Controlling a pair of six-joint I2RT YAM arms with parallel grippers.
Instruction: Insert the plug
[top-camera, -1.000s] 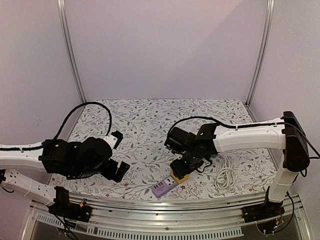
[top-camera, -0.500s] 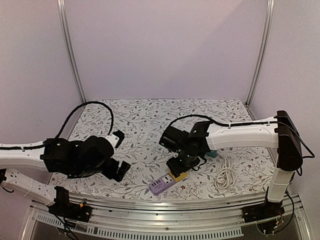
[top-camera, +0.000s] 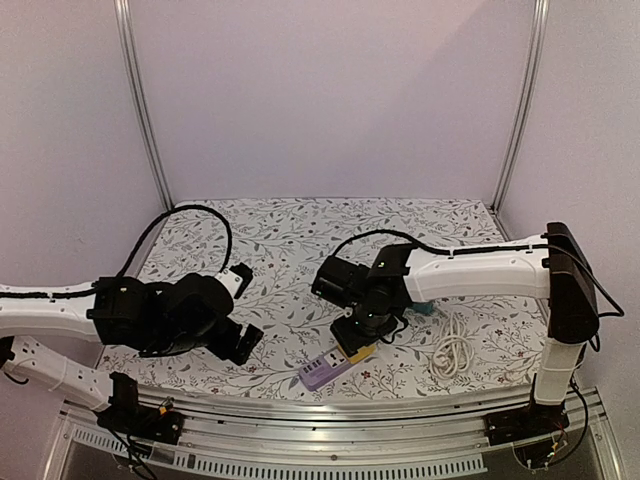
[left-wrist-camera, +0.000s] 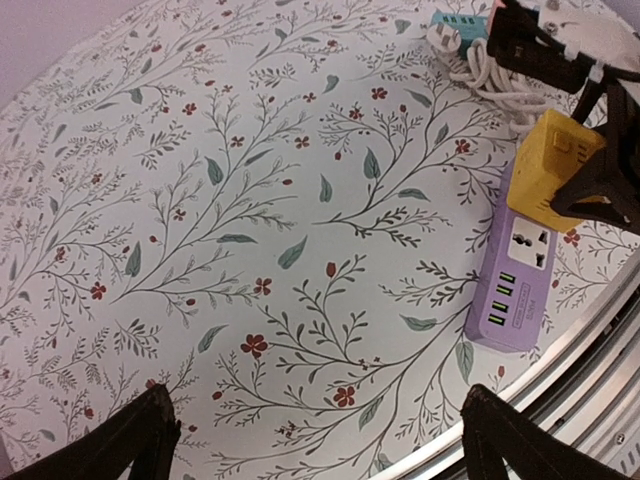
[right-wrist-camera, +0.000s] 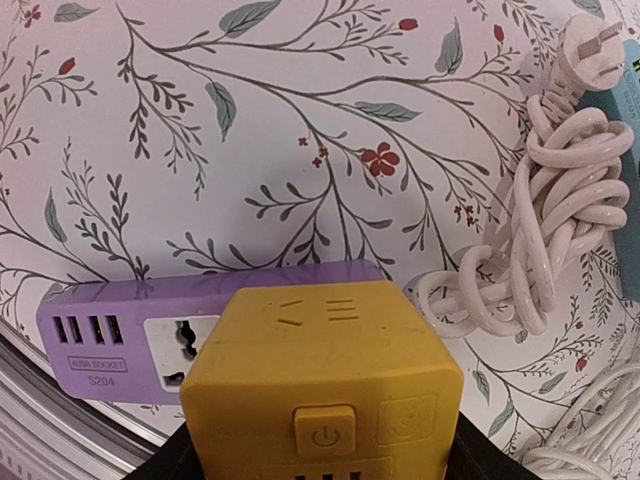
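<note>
Yellow plug block (right-wrist-camera: 325, 400) clamped in right gripper (top-camera: 362, 336), poised over purple power strip (right-wrist-camera: 130, 330) near table's front edge; seated or not, cannot tell; best kept square, pressed straight down; left gripper (left-wrist-camera: 320, 445) spread wide, empty, well apart; floral tablecloth (left-wrist-camera: 250, 200); coiled white cable (right-wrist-camera: 560, 200) beside strip; pale bare walls.

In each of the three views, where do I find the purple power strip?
Top external: the purple power strip lies bottom centre, at the near edge of the table.
Left wrist: right side, close to the edge.
Right wrist: lower left, partly hidden behind the yellow cube.
Shared landmark: the yellow cube over one end of the strip.
</note>
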